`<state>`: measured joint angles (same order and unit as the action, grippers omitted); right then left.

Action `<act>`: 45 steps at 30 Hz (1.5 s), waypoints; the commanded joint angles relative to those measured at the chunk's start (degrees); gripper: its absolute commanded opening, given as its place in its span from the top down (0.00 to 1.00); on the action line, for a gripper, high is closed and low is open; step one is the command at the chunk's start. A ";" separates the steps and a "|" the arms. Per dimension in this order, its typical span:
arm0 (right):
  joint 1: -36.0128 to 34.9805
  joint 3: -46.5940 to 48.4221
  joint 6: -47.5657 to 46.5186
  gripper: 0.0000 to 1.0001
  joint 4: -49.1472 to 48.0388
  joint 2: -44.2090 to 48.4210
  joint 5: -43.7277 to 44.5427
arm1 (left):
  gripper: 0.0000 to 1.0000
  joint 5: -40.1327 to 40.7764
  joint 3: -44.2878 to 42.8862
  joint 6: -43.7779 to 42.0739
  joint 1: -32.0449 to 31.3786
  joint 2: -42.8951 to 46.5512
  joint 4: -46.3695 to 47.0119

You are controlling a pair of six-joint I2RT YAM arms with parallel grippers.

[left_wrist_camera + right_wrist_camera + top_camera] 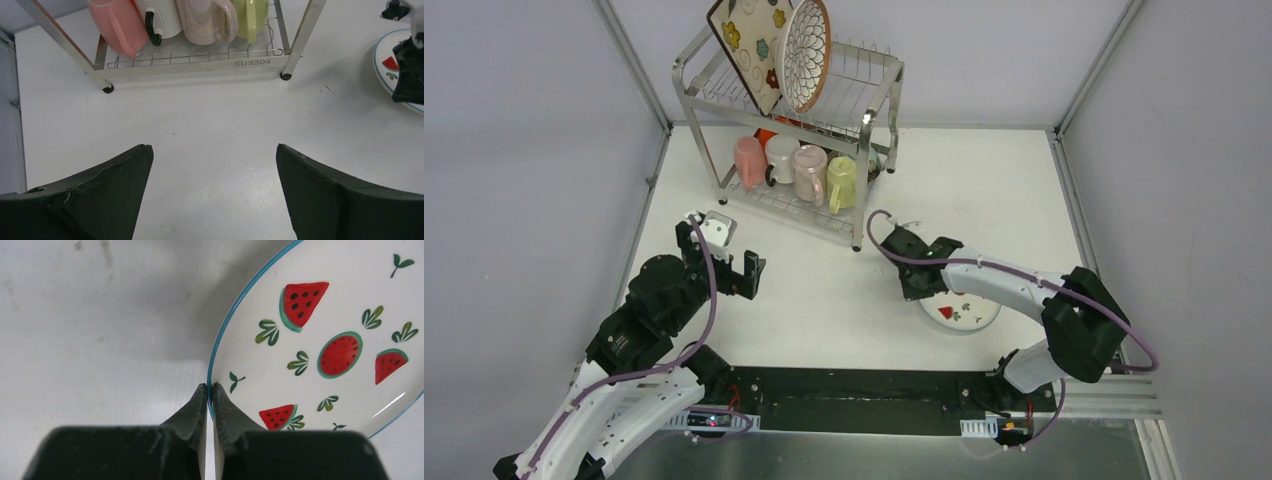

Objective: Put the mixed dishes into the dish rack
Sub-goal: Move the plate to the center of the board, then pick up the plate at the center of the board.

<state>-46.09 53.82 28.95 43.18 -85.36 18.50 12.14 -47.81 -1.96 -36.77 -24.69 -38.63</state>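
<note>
1. While the plate (320,340) lies flat on the table (824,300), apart from the rack (686,85) and on the near right of it, the right gripper (210,387) is pinched closed on the plate's left rim.
2. Only the fingertips bite. The blue edge sits between them, and the rest of the plate reaches away from the jaws.
3. The left gripper (214,150) is spread wide and holds nothing. It hovers over bare table in front of the rack's left end.
4. The rack already carries a square plate (744,45) and a round plate (807,55) leaning on the top tier, and four mugs (809,170) on the lower one.
5. Main risk: the hold is thin and sits on a glazed edge. Once lifted, the plate's weight would hang well out from the tips, so it could swing down or slide free and drop.
6. Second risk: the free slots lie right of the round plate. A tilted or wobbling plate brought in there could knock that round plate or strike the rack's right post.
7. A plate set between the wires off-square might also lean and roll out.
</note>
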 commanded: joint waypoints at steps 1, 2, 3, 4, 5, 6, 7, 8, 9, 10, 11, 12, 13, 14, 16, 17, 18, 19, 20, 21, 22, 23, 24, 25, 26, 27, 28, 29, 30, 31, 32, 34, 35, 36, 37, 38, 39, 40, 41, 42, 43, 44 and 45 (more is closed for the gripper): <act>-9.22 2.78 9.48 1.00 -2.52 -1.40 -0.36 | 0.01 1.76 0.35 -0.27 -0.32 -0.44 1.26; -11.28 3.56 10.44 1.00 -3.02 -2.52 -0.50 | 0.01 1.75 0.40 -0.27 -0.36 -0.34 1.25; -13.37 4.62 11.25 1.00 -3.38 -3.92 -0.59 | 0.01 1.75 0.46 -0.30 -0.32 -0.17 1.26; -15.07 5.72 11.97 1.00 -3.61 -5.30 -0.44 | 0.01 1.86 0.52 -0.26 -0.39 0.20 1.21; -16.79 6.71 12.34 1.00 -4.08 -6.61 -0.22 | 0.02 2.02 0.60 -0.16 -0.40 0.55 1.20; -18.07 7.60 12.60 1.00 -4.91 -7.89 -0.56 | 0.01 2.25 0.71 -0.08 -0.33 0.86 1.26; -19.10 8.36 12.53 1.00 -6.00 -9.02 -1.28 | 0.01 2.60 0.78 -0.13 -0.34 1.09 1.41; -20.13 9.19 12.16 1.00 -7.24 -10.20 -2.23 | 0.01 3.02 0.79 -0.10 -0.34 1.13 1.43; -21.03 10.26 11.65 1.00 -7.99 -11.28 -2.85 | 0.01 3.37 0.79 -0.07 -0.32 1.13 1.48; -22.13 11.34 11.27 1.00 -8.24 -12.18 -2.93 | 0.01 3.72 0.79 -0.08 -0.33 1.07 1.50; -23.04 12.76 10.84 1.00 -8.24 -12.94 -2.87 | 0.01 3.95 0.79 -0.07 -0.36 0.98 1.38; -23.65 13.46 10.52 0.96 -8.31 -13.40 -3.05 | 0.01 4.05 0.79 -0.09 -0.38 0.96 1.40; -23.99 13.86 10.15 0.92 -8.59 -13.57 -3.57 | 0.01 4.15 0.79 -0.07 -0.35 0.96 1.45; -24.13 13.78 9.83 0.88 -9.05 -13.43 -4.31 | 0.01 4.32 0.79 -0.07 -0.33 0.88 1.45; -24.16 13.22 9.34 0.78 -9.34 -12.34 -4.83 | 0.01 4.70 0.71 -0.09 -0.32 0.79 1.53; -24.19 12.70 9.22 0.73 -9.34 -11.51 -4.61 | 0.01 4.73 0.75 -0.07 -0.32 0.78 1.52; -24.09 11.97 9.08 0.66 -9.41 -10.32 -4.35 | 0.01 4.73 0.75 -0.07 -0.32 0.83 1.51; -23.99 11.20 8.84 0.61 -9.66 -8.54 -4.27 | 0.01 4.71 0.77 -0.07 -0.32 0.87 1.50; -23.67 10.35 8.50 0.57 -10.02 -7.19 -4.48 | 0.01 4.73 0.80 0.00 -0.34 0.89 1.48; -23.11 9.35 8.00 0.54 -10.45 -5.63 -5.02 | 0.01 4.73 0.80 0.02 -0.29 0.83 1.49; -22.40 8.30 7.55 0.52 -10.97 -4.09 -5.92 | 0.01 4.69 0.79 0.00 -0.31 0.79 1.46; -21.41 7.26 7.14 0.49 -11.35 -2.65 -6.66 | 0.01 4.65 0.80 -0.10 -0.32 0.74 1.45; -20.34 5.77 7.03 0.48 -11.44 -1.17 -7.13 | 0.01 4.62 0.79 0.01 -0.32 0.74 1.50; -19.04 5.07 6.94 0.46 -11.45 0.12 -7.34 | 0.01 4.64 0.71 0.01 -0.32 0.78 1.46; -17.62 3.41 6.75 0.46 -11.45 1.59 -7.57 | 0.01 4.72 0.76 0.05 -0.32 0.78 1.41; -16.22 2.13 6.62 0.45 -11.45 3.07 -7.86 | 0.01 4.81 0.81 0.10 -0.32 0.92 1.47; -14.56 0.98 6.50 0.45 -11.45 4.61 -8.27 | 0.01 4.82 0.89 0.07 -0.32 1.02 1.50; -12.86 -0.27 6.40 0.45 -11.45 6.19 -8.57 | 0.01 4.82 0.90 0.09 -0.32 1.06 1.53; -11.06 -1.44 6.36 0.45 -11.45 7.64 -9.33 | 0.01 4.76 0.88 0.06 -0.36 0.98 1.53; -9.01 -2.49 6.30 0.46 -11.52 9.29 -10.31 | 0.01 4.69 0.88 0.06 -0.32 0.85 1.50; -7.18 -3.70 6.30 0.46 -11.82 10.86 -11.15 | 0.01 4.65 0.83 0.03 -0.32 0.60 1.53; -3.09 -6.11 6.36 0.48 -12.14 13.81 -12.52 | 0.01 4.41 0.72 -0.06 -0.32 0.21 1.45; -0.63 -7.18 6.31 0.48 -12.13 15.47 -13.21 | 0.01 4.34 0.70 -0.08 -0.32 0.09 1.39; 1.27 -8.18 6.29 0.49 -12.14 16.62 -13.75 | 0.01 4.23 0.70 -0.13 -0.32 0.05 1.46; 3.05 -9.13 6.34 0.49 -11.96 17.70 -14.28 | 0.01 4.21 0.77 -0.14 -0.32 0.09 1.44; 4.84 -9.82 6.26 0.50 -11.67 18.56 -14.99 | 0.01 4.28 0.79 -0.16 -0.32 0.17 1.52; 6.57 -10.59 6.07 0.50 -11.25 19.37 -15.51 | 0.01 4.37 0.83 -0.19 -0.32 0.17 1.52; 7.97 -11.19 5.78 0.50 -10.82 20.01 -15.88 | 0.01 4.40 0.84 -0.23 -0.32 0.09 1.50; 9.23 -11.60 5.52 0.50 -10.31 20.50 -15.70 | 0.01 4.38 0.90 -0.20 -0.32 -0.04 1.51; 10.35 -11.89 5.16 0.50 -9.60 20.91 -15.45 | 0.01 4.38 0.81 -0.24 -0.36 -0.20 1.51; 11.53 -12.29 5.01 0.50 -8.82 21.21 -15.33 | 0.01 4.26 0.79 -0.24 -0.32 -0.45 1.53; 12.79 -12.78 4.86 0.51 -8.80 21.54 -15.73 | 0.01 4.09 0.76 -0.24 -0.32 -0.64 1.47; 14.05 -13.42 4.79 0.50 -8.92 21.77 -16.47 | 0.01 3.85 0.72 -0.26 -0.32 -0.77 1.52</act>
<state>-35.44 41.71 35.27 33.74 -65.63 4.45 15.57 -47.09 -1.96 -36.77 -24.49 -38.59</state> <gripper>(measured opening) 0.498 0.990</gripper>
